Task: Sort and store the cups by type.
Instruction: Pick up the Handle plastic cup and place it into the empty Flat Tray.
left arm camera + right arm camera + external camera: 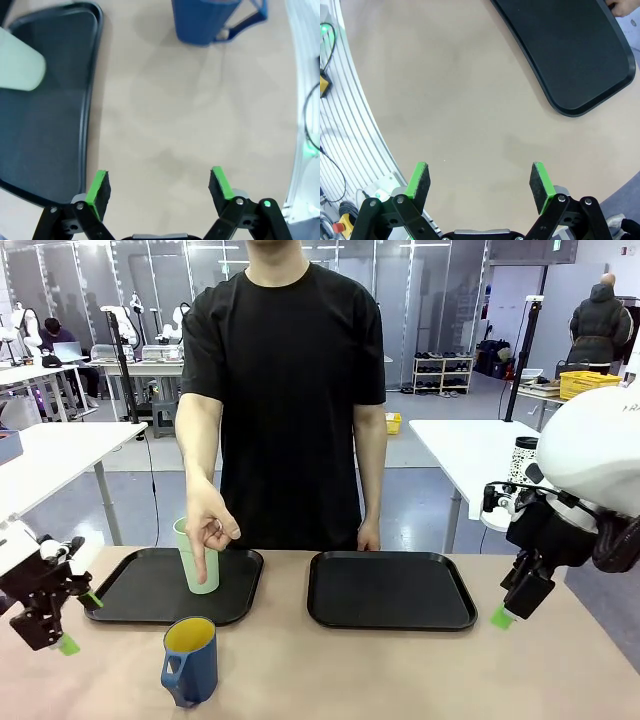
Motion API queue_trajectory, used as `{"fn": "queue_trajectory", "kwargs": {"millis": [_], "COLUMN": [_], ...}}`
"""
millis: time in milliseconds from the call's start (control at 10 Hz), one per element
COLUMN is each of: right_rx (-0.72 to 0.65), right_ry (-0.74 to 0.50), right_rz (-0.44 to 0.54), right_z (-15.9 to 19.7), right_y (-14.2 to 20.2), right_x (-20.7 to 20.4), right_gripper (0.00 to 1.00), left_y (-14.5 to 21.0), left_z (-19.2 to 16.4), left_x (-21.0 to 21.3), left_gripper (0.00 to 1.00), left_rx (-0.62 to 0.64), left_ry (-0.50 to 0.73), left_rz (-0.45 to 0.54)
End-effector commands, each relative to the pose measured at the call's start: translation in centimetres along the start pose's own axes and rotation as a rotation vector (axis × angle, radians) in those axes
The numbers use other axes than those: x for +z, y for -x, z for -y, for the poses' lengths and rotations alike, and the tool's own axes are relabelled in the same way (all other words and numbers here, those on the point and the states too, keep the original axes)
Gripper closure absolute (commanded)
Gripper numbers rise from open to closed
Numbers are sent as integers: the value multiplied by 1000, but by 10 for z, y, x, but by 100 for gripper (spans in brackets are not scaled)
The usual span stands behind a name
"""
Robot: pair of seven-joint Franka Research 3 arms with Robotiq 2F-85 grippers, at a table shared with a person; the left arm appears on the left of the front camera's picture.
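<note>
Front view gives: the person's hand [210, 530] lowered at the pale green tumbler [209, 578], forefinger pointing down across its front.
Left wrist view gives: the tumbler's side [17, 65] blurred; the mug's base and handle [205, 20] at the top edge.
Right wrist view gives: a rounded corner of the right tray [570, 50] past bare surface [470, 100].
Left tray [130, 595]: black; holds the tumbler, upright, near its middle.
Dark blue mug [190, 660]: yellow inside; on the surface just in front of the left tray, apart from it.
Right tray [390, 590]: black, beside the left one.
Left pincer [80, 622] [160, 187]: wide, nothing between the pads, over the surface by the tray's edge.
Right pincer [510, 610] [480, 182]: wide, holding nothing.
</note>
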State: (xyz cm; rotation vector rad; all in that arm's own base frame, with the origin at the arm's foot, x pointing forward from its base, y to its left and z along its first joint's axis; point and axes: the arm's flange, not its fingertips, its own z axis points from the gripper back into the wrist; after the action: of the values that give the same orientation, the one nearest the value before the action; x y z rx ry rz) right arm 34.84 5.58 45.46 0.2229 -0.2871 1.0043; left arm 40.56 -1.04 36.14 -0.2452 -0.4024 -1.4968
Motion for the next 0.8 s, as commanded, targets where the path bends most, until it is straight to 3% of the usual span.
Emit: {"fn": "queue_trajectory", "kwargs": {"millis": [0,300,700], "right_rx": [-9,-9,-9], "right_ry": [10,10,10], "right_rz": [2,2,2], "right_z": [-1,-1,-1], "right_y": [1,1,1], "right_x": [-2,-2,-2], "right_gripper": [0,0,0], "left_y": [6,12,26], "left_z": [35,38,41], "left_x": [-34,-47,-67], "left_gripper": [0,0,0], "left_rx": [-32,-75,-118], "left_ry": [-41,3,72], "left_rz": [97,299,480]}}
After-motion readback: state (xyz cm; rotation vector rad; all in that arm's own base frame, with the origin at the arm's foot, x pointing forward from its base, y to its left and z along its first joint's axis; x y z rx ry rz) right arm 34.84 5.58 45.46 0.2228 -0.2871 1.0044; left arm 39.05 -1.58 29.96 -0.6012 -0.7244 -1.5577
